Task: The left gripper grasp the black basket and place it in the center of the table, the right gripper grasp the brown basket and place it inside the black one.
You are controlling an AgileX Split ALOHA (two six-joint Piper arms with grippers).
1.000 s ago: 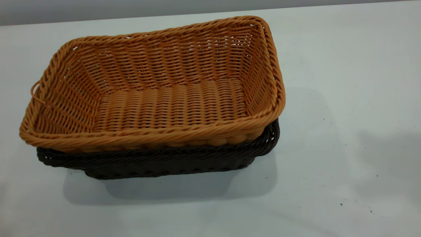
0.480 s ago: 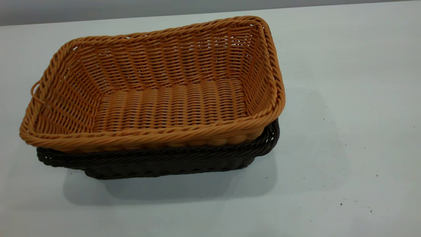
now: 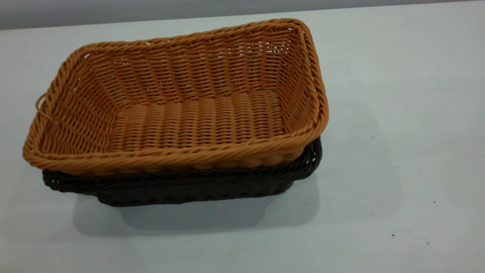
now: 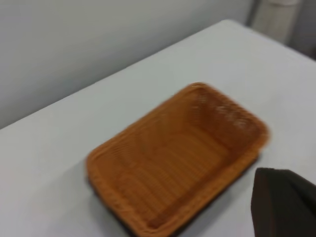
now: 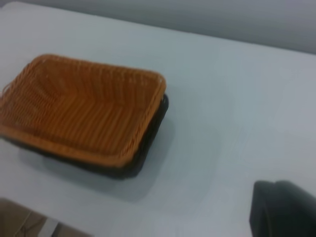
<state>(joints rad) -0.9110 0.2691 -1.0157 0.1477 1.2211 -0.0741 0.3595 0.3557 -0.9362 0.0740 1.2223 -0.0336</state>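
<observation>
The brown basket (image 3: 197, 117) sits nested inside the black basket (image 3: 189, 185) on the white table (image 3: 398, 113), left of centre in the exterior view. The black basket's rim and lower wall show beneath the brown rim. A small loose loop sticks out at the brown basket's left short end. Neither arm appears in the exterior view. The left wrist view looks down from well off on the brown basket (image 4: 177, 158), with a dark part of my left gripper (image 4: 284, 202) at the frame's corner. The right wrist view shows both baskets (image 5: 84, 108) from afar, the black rim (image 5: 154, 131) and a dark part of my right gripper (image 5: 284, 210).
Open tabletop lies to the right of and in front of the baskets, with small dark specks (image 3: 428, 242). The table's far edge (image 3: 242, 17) meets a grey wall behind the baskets. A pale post (image 4: 281, 19) stands beyond the table's corner in the left wrist view.
The baskets have not moved. A faint shadow on the table at the far right of the exterior view has faded away.
</observation>
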